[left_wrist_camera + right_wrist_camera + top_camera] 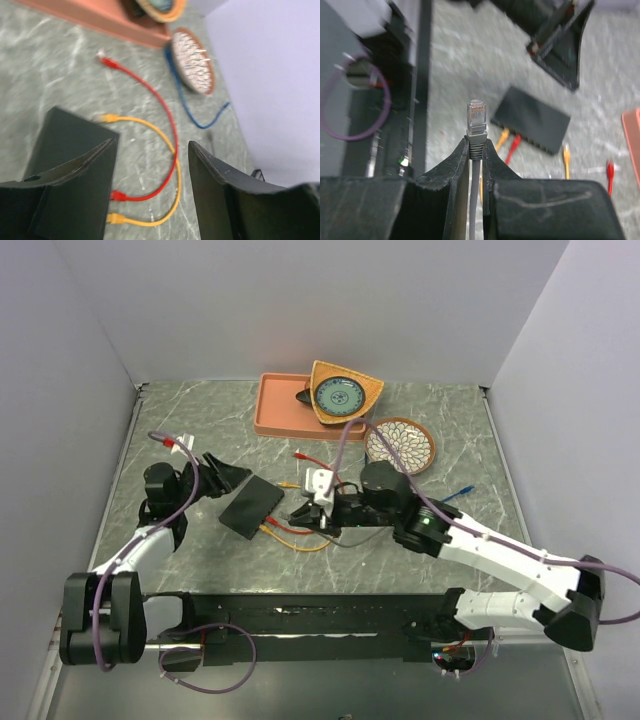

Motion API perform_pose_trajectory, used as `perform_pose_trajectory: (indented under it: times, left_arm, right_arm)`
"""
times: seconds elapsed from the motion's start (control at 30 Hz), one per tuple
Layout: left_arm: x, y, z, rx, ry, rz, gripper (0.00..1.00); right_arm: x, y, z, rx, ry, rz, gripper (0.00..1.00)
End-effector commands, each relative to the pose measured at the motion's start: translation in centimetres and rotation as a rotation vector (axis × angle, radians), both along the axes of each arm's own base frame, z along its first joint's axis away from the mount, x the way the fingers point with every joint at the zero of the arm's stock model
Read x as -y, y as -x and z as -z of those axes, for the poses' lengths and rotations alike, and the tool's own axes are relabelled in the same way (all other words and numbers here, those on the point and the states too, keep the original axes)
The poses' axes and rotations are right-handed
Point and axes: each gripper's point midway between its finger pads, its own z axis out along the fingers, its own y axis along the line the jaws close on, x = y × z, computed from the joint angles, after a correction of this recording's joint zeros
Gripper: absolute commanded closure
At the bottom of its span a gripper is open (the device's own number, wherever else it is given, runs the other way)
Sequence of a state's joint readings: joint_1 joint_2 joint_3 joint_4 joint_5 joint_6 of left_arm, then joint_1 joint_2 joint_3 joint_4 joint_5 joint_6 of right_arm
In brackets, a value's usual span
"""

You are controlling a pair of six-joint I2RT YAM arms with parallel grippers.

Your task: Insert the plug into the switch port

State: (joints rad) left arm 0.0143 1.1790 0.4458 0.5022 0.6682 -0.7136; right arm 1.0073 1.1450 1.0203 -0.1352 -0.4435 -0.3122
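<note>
Switch: flat matte-black box, skewed, left of worktop centre toward the near edge. Red cable and orange cable sit plugged into its port row. Plug: clear tip on a grey lead, roughly level, pinched in the right tool, near the port edge, not inserted. Left tool released, jaws apart, by the switch's far end.
</note>
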Motion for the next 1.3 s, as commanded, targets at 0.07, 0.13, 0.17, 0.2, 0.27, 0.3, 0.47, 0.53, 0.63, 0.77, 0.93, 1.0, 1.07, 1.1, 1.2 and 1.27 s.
perform_pose_trajectory:
  times: [0.07, 0.13, 0.17, 0.2, 0.27, 0.3, 0.47, 0.53, 0.63, 0.77, 0.93, 1.0, 1.07, 1.1, 1.2, 1.27]
  left_arm:
    - [2.5, 2.9, -5.9, 0.238, 0.09, 0.187, 0.36]
    - [2.9, 3.6, -7.0, 0.287, 0.099, 0.224, 0.36]
    - [3.8, 4.2, -7.2, 0.297, 0.104, 0.26, 0.36]
    - [4.2, 4.5, -7.6, 0.317, 0.107, 0.28, 0.36]
    - [4.6, 5.0, -7.9, 0.333, 0.109, 0.307, 0.36]
    - [4.9, 5.3, -8.3, 0.348, 0.111, 0.321, 0.36]
    - [5.4, 6.0, -9.2, 0.374, 0.111, 0.353, 0.35]
    - [5.6, 6.2, -9.5, 0.379, 0.102, 0.356, 0.35]
    - [5.8, 6.5, -10.2, 0.396, 0.097, 0.363, 0.35]
    - [6.2, 7.3, -11.2, 0.429, 0.099, 0.393, 0.37]
    - [7.2, 8.5, -12.4, 0.47, 0.096, 0.452, 0.38]
    - [7.2, 8.8, -13.0, 0.483, 0.097, 0.457, 0.38]
    - [7.2, 9.0, -13.5, 0.495, 0.096, 0.459, 0.38]
    - [7.2, 9.3, -13.7, 0.504, 0.094, 0.461, 0.38]
    - [7.3, 10.4, -14.8, 0.56, 0.1, 0.492, 0.39]
    - [7.5, 11.4, -14.8, 0.58, 0.107, 0.536, 0.38]
  right_arm:
    - [1.4, 2.9, -4.0, 0.018, -0.135, -0.103, 1.0]
    - [1.7, 3.4, -4.5, 0.019, -0.151, -0.114, 1.0]
    - [1.8, 3.6, -4.6, 0.019, -0.156, -0.12, 1.0]
    - [2.0, 3.6, -4.8, 0.018, -0.161, -0.119, 1.0]
    - [2.2, 4.0, -5.1, 0.024, -0.173, -0.126, 1.0]
    - [2.3, 4.0, -5.2, 0.027, -0.178, -0.124, 1.0]
    - [2.5, 4.0, -5.3, 0.027, -0.182, -0.127, 1.0]
    - [2.5, 4.0, -5.3, 0.026, -0.185, -0.125, 1.0]
    - [2.5, 3.9, -5.3, 0.027, -0.186, -0.125, 1.0]
    - [2.2, 3.6, -5.0, 0.012, -0.174, -0.116, 1.0]
    - [1.6, 2.0, -3.9, -0.094, -0.157, -0.124, 1.0]
    - [1.5, 0.7, -3.1, -0.167, -0.148, -0.136, 1.0]
    - [2.1, 0.6, -2.8, -0.235, -0.154, -0.194, 1.0]
    - [1.9, 0.0, -2.8, -0.242, -0.17, -0.204, 1.0]
    - [2.7, -0.1, -2.1, -0.33, -0.177, -0.3, 1.0]
    - [3.5, 1.0, -3.0, -0.387, -0.207, -0.416, 1.0]
